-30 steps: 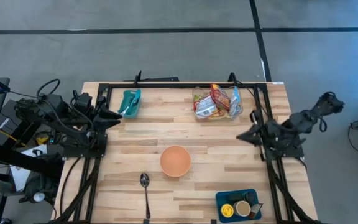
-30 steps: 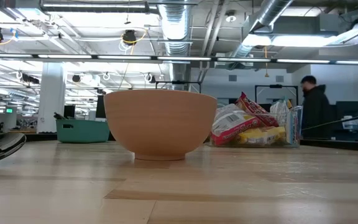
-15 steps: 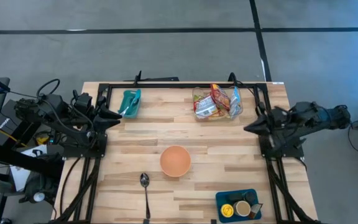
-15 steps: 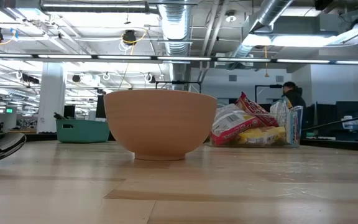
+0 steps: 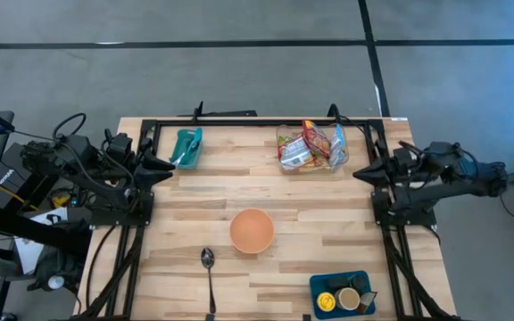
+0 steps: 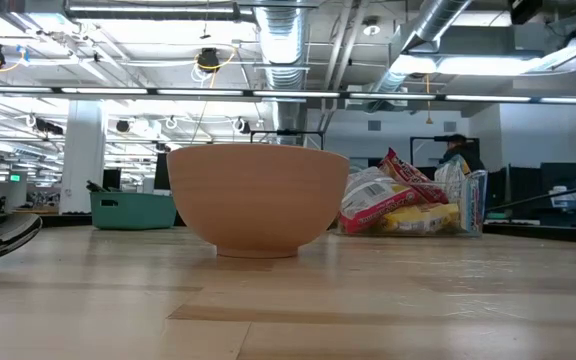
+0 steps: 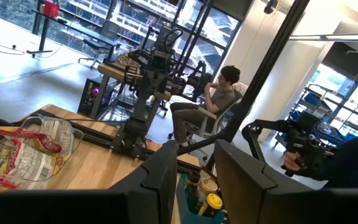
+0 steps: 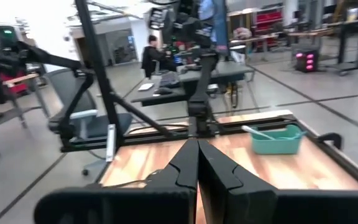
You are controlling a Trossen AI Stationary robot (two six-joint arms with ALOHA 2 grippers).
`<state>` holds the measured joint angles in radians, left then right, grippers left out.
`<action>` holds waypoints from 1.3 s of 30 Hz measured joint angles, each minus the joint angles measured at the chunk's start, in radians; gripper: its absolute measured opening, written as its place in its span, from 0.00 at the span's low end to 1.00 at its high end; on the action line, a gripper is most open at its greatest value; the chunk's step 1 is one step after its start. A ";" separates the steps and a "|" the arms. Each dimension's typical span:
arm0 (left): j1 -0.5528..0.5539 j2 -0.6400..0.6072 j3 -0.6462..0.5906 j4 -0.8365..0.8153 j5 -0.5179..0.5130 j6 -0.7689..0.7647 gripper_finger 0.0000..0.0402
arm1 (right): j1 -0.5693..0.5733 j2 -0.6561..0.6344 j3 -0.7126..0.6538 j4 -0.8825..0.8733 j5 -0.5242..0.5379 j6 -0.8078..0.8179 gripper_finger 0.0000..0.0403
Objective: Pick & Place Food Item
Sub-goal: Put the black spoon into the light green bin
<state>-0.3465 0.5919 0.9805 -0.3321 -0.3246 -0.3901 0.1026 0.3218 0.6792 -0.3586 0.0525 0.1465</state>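
Wooden bench (image 5: 186,209) from above: we count one bowl (image 5: 252,230), one spoon (image 5: 209,274), one snack-packet pile (image 5: 310,147) at its far edge. Low down, one bowl fronts those packets. Wrist views: left hand (image 7: 191,171) slightly apart, empty; right hand (image 8: 197,163) pressed together, empty.

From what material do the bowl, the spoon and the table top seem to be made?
Bowl: matte orange-tan, with no gloss, perhaps plastic or wood composite; the look leaves it open.
Spoon: probably metal, grey with a bright glint on its head.
Table top: light wood, shown by its plank seams and grain.
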 joint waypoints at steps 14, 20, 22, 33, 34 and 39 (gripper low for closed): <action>0.000 0.000 0.000 0.000 0.000 0.000 0.26 | -0.215 0.019 0.000 0.002 -0.001 -0.017 0.00; 0.000 0.000 0.000 0.000 0.000 0.000 0.26 | -0.256 0.018 0.000 -0.018 0.000 0.010 0.00; 0.000 0.000 0.000 0.000 0.000 0.000 0.26 | -0.262 0.018 0.000 -0.024 0.000 0.012 0.00; 0.000 0.000 0.000 0.002 -0.002 0.063 0.26 | -0.264 0.018 0.000 -0.060 0.001 0.012 0.00; 0.000 0.000 0.000 0.009 -0.003 0.080 0.26 | -0.264 0.018 0.000 -0.064 0.006 0.013 0.00; 0.000 0.004 0.000 0.118 -0.016 0.126 0.26 | -0.263 0.018 0.000 -0.085 0.064 0.067 0.00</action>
<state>-0.3466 0.5961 0.9802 -0.2143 -0.3408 -0.2636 -0.1608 0.3401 0.6788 -0.4432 0.1161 0.2137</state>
